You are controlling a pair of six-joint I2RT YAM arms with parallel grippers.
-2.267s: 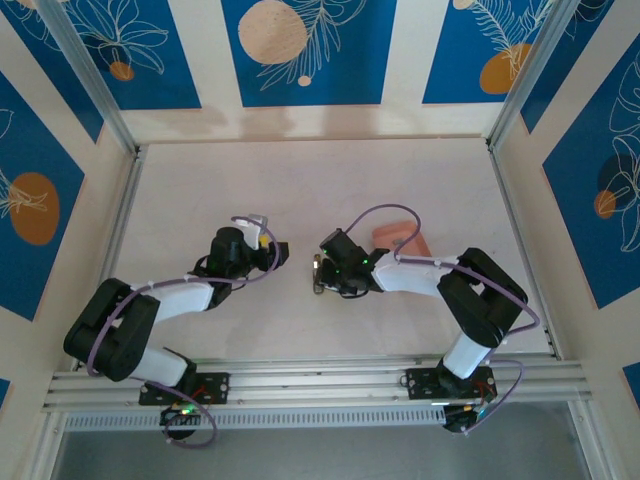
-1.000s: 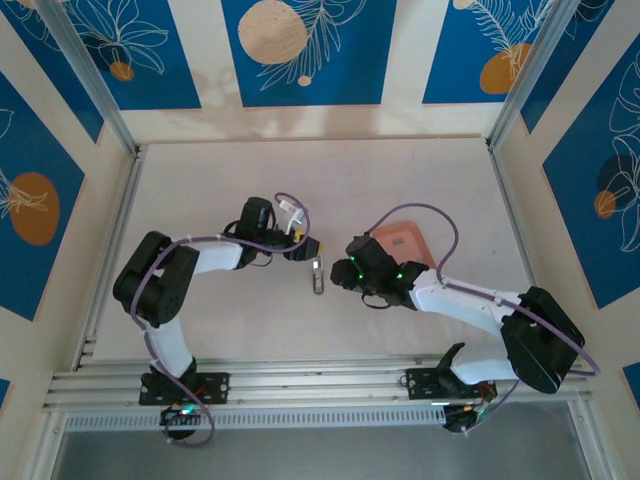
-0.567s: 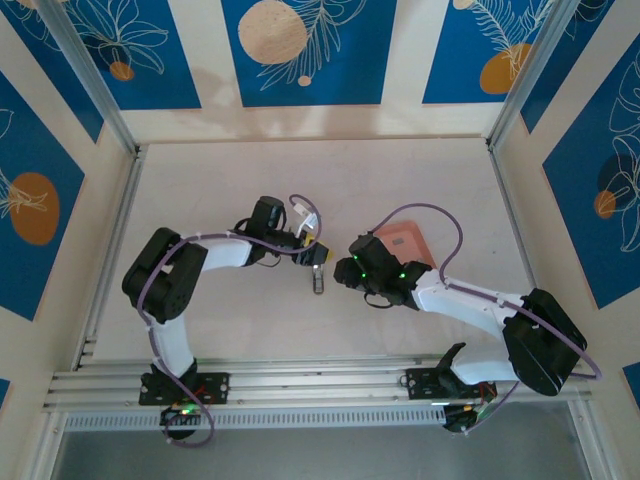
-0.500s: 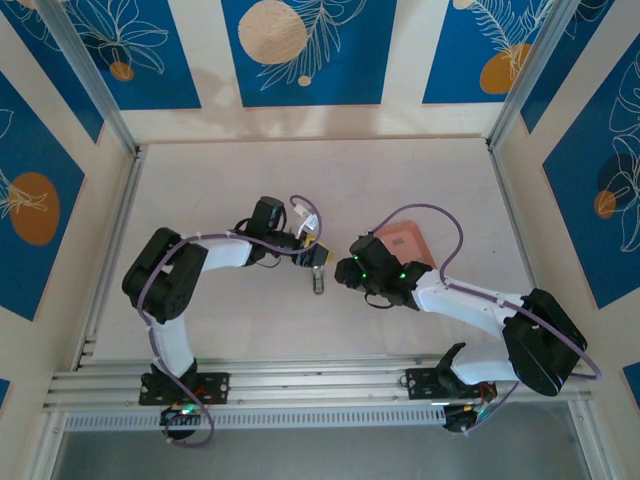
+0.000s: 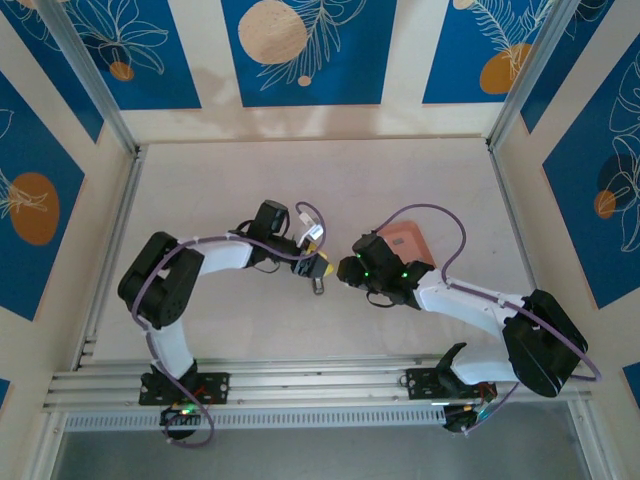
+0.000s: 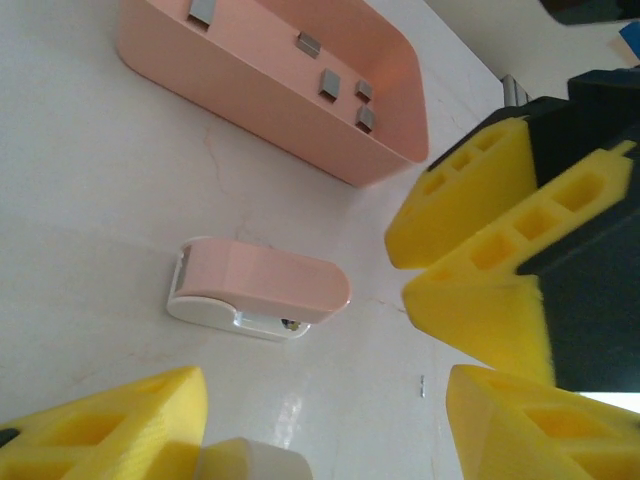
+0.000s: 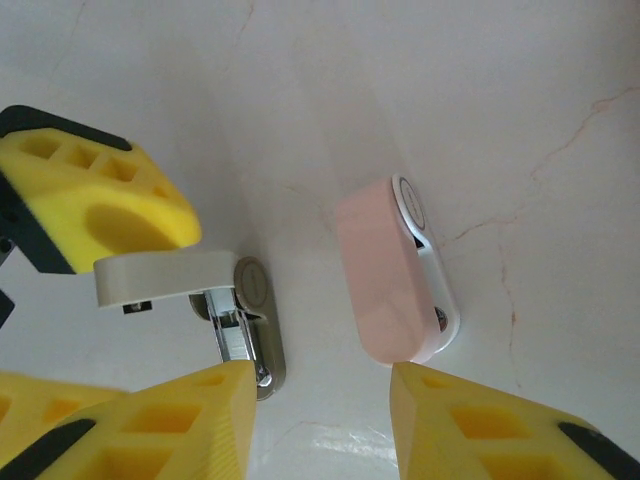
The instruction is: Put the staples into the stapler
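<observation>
1. Top view: both arms reach in to mid-table (image 5: 300,180). The left gripper (image 5: 317,265) & right gripper (image 5: 345,272) sit tip to tip, close together. The stapler (image 5: 318,286) lies on the table just on the bases' side of the left gripper's tips.
2. Stapler is hinged open. In the right wrist view its grey base (image 7: 262,335) lies flat w/ the metal channel showing. Its pale top arm (image 7: 165,277) is swung out sideways.
3. Left gripper (image 6: 325,400): jaws wide apart in its own cam, clamped on nothing. In the right wrist view one of its yellow pads (image 7: 95,195) touches the pale top arm.
4. Right gripper (image 7: 322,380): jaws apart w/ nothing between them. One fingertip sits right at the end of the stapler's base; can't tell if it touches.
5. Second stapler (image 7: 390,290): a small pink-white one, closed, flat on the table, just beside the stapler & apart from it. It's near the right gripper's other fingertip.
6. In the left wrist view the pink-white stapler (image 6: 255,290) lies between the left gripper & the pink tray (image 6: 300,110), near the tray but not touching.
7. The tray has a few small grey squares (image 6: 328,83) inside. In the top view it sits just beyond the right gripper.
</observation>
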